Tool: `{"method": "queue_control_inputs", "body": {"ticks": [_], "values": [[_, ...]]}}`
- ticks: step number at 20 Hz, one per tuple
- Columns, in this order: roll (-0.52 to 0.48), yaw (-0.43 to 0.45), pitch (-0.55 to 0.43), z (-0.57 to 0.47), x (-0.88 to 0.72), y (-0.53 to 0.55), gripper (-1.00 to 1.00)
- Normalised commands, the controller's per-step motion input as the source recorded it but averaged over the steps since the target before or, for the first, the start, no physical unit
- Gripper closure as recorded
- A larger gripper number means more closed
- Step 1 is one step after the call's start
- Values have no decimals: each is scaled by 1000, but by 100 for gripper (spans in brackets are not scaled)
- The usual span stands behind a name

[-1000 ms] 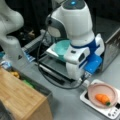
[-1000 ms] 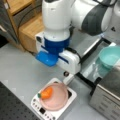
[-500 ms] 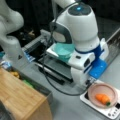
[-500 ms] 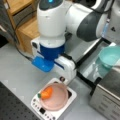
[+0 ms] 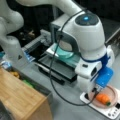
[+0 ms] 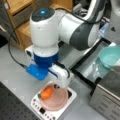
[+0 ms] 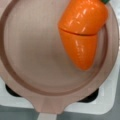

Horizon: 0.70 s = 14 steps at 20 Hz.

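An orange toy carrot (image 7: 81,32) with a green top lies in a shallow pink pan with a handle, toward the upper right of the wrist view. In both front views the pan (image 5: 113,93) (image 6: 58,100) sits on a white appliance with buttons (image 5: 110,112) (image 6: 41,110), and the carrot (image 5: 103,98) (image 6: 46,93) rests on it. My gripper (image 6: 59,85) hangs just above the pan beside the carrot, fingers hidden behind the white hand (image 5: 87,83). No fingers show in the wrist view.
A teal bowl (image 5: 63,52) (image 6: 110,56) rests on a dark tray (image 5: 62,68) behind the arm. A wooden cabinet (image 5: 20,100) stands at a front view's bottom left, and wooden shelving (image 6: 22,15) at a front view's top left. A black cable (image 5: 53,82) loops off the wrist.
The arm has swung over toward the pan and come lower, so the hand now sits close above the pan and carrot. The carrot and pan have stayed put.
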Motion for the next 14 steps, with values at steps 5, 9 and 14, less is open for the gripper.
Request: {"method": "queue_control_inputs", "body": {"ticks": [5,9,14], "values": [[-322,-34,163,-2,354,105,-100],[-346,-60,155,-75,374,151,-100],[-319,-26,139,-75,349,139,-100]]}}
